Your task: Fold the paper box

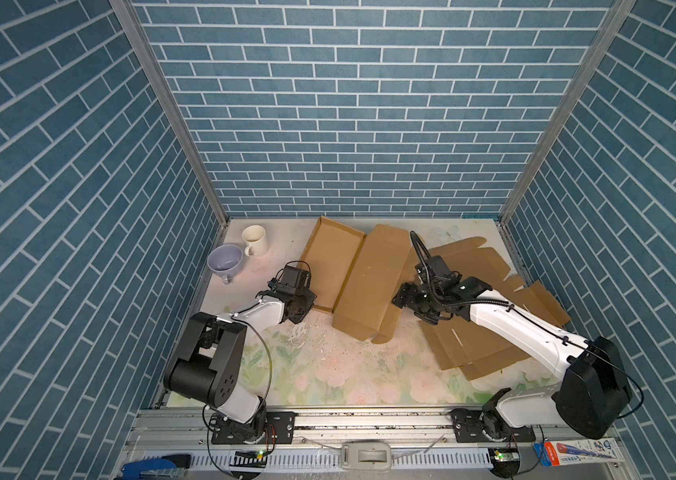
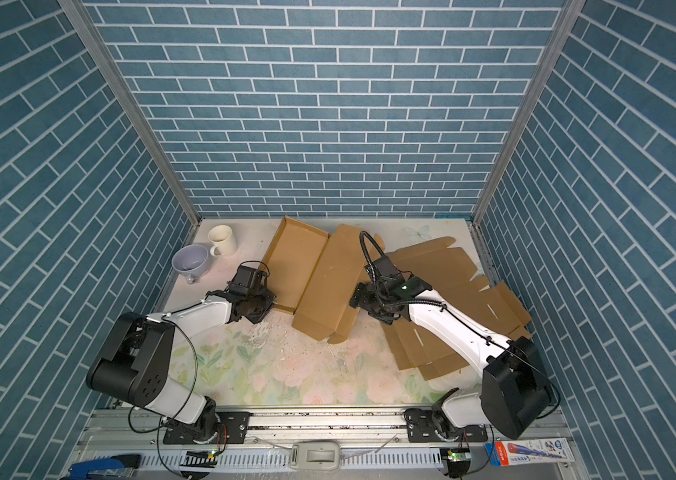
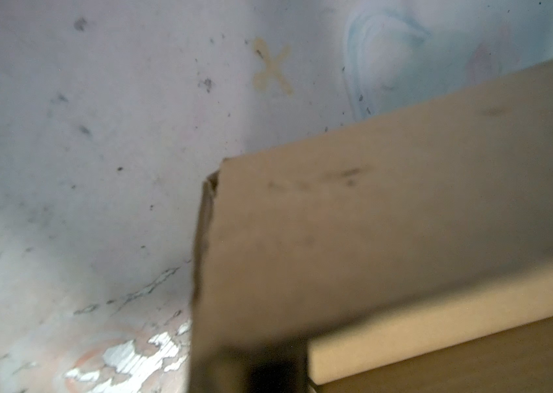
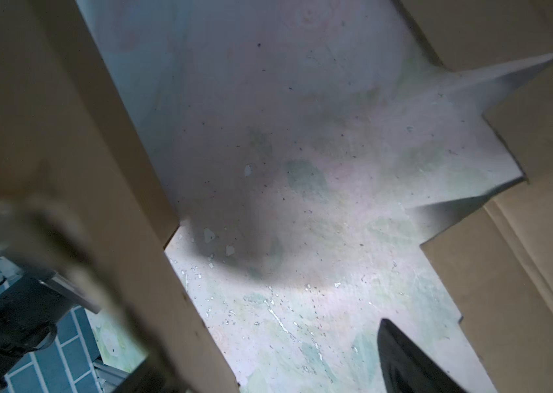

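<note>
the paper box sits toward the back middle of the floral table, half formed; its shallow tray half lies open with low walls standing, and the broad lid panel rises at a slant from the tray's right side, a loose flap curling under its near end; in both top views the left gripper is at the tray's near left corner; its fingers are closed all the way, and in the left wrist view the corner wall of the box runs straight down into the dark blur where they meet, so they seem pinched on that wall; the right gripper is just beside the lid panel's right edge; in the right wrist view its fingers stand wide apart with the panel's edge lying between them, and they clamp nothing; a second flat cardboard blank lies spread on the right of the table under the right arm, touching the box at the back; a cream mug stands upright in the far left corner, and a lavender cup sits upright just beside it, well apart from the box
</note>
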Controlling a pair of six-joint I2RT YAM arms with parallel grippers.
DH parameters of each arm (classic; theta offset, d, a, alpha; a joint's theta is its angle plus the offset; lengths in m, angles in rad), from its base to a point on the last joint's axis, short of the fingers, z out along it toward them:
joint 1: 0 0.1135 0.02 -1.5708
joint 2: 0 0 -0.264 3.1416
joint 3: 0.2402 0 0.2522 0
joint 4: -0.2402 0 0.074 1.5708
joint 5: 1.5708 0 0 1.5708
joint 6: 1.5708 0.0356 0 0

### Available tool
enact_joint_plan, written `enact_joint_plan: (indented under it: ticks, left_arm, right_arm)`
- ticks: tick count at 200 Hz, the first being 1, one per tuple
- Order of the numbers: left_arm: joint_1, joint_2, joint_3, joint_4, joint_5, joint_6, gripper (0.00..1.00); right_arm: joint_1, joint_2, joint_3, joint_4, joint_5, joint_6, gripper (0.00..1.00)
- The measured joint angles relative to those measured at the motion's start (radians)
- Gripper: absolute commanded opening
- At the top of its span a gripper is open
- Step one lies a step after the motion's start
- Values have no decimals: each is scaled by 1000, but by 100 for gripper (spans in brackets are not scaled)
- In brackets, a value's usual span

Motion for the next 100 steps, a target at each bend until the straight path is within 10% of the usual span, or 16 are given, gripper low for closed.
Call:
enact_joint_plan:
  ticks: [100]
  left_arm:
    - [-5, -37, -33, -26, 70, 4, 25]
  right_arm:
    - [0, 90, 17, 206, -63, -60, 24]
